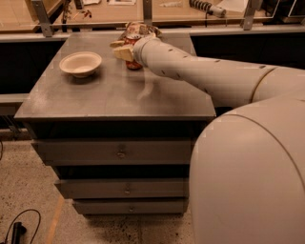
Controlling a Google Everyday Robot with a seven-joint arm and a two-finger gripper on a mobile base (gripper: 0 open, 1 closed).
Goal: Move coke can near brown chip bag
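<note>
The coke can [134, 65] stands upright at the far edge of the cabinet top [109, 95], right in front of the brown chip bag [141, 27]. Only its red base and a strip of its top show, because my wrist covers the middle. My gripper [120, 48] is around the can, one finger in front of it and one behind. Its cream fingers [117, 44] point left, spread apart, with the can between them. The chip bag lies crumpled against the back edge, touching or almost touching the can.
A pale shallow bowl [80, 63] sits on the left part of the cabinet top. The cabinet has drawers [121, 152] below. A rail and a wooden bench [190, 14] run behind it. My arm [200, 76] crosses the right side.
</note>
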